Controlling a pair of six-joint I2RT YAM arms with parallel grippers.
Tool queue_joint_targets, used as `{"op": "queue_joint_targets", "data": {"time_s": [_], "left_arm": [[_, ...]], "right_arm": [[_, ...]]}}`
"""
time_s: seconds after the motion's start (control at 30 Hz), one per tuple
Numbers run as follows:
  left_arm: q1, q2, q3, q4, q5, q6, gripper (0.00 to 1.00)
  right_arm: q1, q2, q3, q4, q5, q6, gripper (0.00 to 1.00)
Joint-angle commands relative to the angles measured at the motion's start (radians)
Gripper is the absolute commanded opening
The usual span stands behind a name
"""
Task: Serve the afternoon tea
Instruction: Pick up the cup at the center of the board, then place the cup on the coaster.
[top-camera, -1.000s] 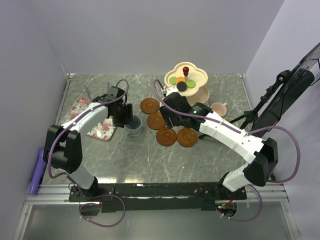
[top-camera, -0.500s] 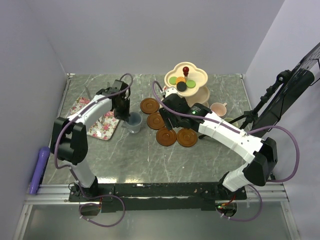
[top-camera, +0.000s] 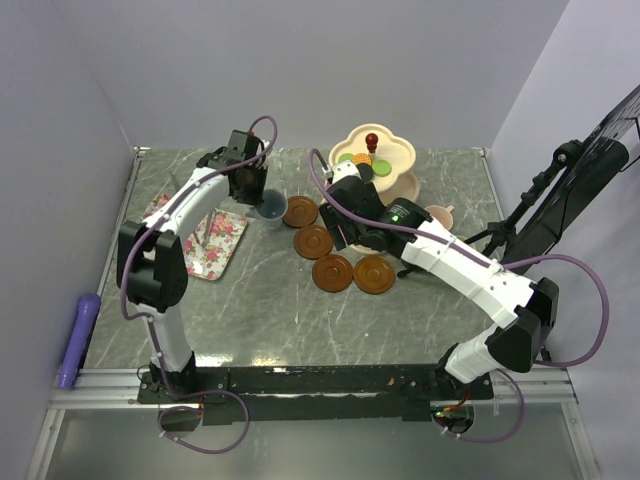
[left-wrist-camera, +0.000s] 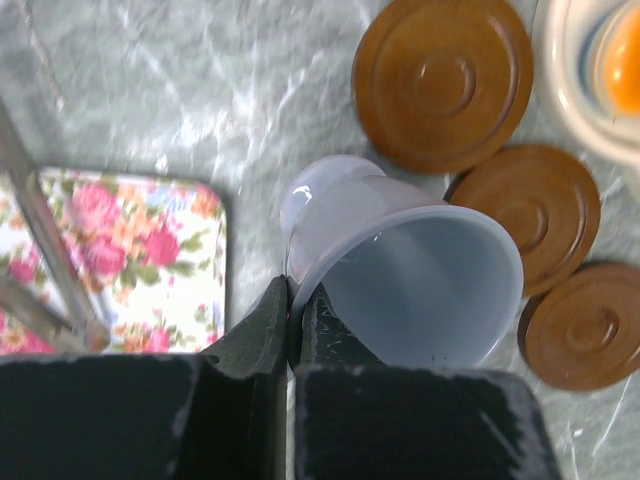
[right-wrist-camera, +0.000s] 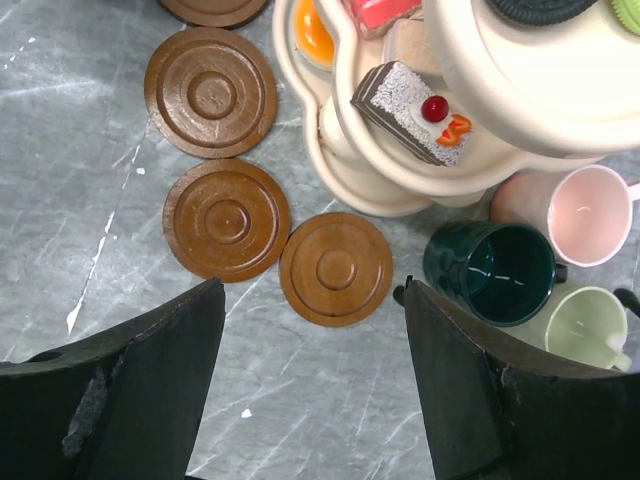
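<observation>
My left gripper (left-wrist-camera: 293, 300) is shut on the rim of the grey-blue mug (left-wrist-camera: 420, 280), one finger inside and one outside. The mug hangs tilted above the table, next to the back brown saucer (top-camera: 298, 211). Three more saucers (top-camera: 313, 241) (top-camera: 332, 272) (top-camera: 374, 274) run in a curve toward the front. The cream tiered stand (top-camera: 372, 160) with a red knob carries small cakes (right-wrist-camera: 415, 105). My right gripper (right-wrist-camera: 312, 290) hovers open over the saucers (right-wrist-camera: 336, 268), holding nothing. Beside the stand are the dark green mug (right-wrist-camera: 490, 270), the pink mug (right-wrist-camera: 580, 215) and the light green mug (right-wrist-camera: 590, 325).
The floral tray (left-wrist-camera: 110, 260) lies at the left with thin metal tongs (left-wrist-camera: 40, 230) on it. A purple object (top-camera: 78, 335) lies off the table's left edge. A black stand (top-camera: 560, 200) rises at the right.
My left gripper shut on the mug's rim, lifted it, and carried it back toward the rear saucer. The right arm shifted only slightly.
</observation>
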Motion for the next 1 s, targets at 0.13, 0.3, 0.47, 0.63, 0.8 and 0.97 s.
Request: {"op": "queue_joint_targets", "data": {"time_s": [0.13,0.3,0.47,0.63,0.8,0.97], "left_arm": [[-0.002,0.106,0.180,0.074,0.113,-0.036,0.01],[-0.003,0.178,0.263,0.069,0.164,-0.065,0.01],[-0.004,0.235,0.318,0.069,0.179,-0.078,0.01],[-0.002,0.279,0.364,0.064,0.205,-0.088,0.01],[-0.004,0.311,0.384,0.078,0.218,-0.111,0.01],[-0.004,0.330,0.392,0.089,0.241,-0.129,0.01]], "right_arm": [[0.006,-0.014,0.055,-0.003,0.026,-0.062,0.79],[0.007,0.012,0.076,-0.003,0.037,-0.103,0.79],[0.007,0.019,0.082,0.014,0.034,-0.138,0.80],[-0.002,0.030,0.087,0.015,0.036,-0.163,0.80],[-0.016,0.035,0.084,0.026,0.028,-0.168,0.80],[-0.034,0.041,0.090,0.027,0.017,-0.214,0.81]]}}
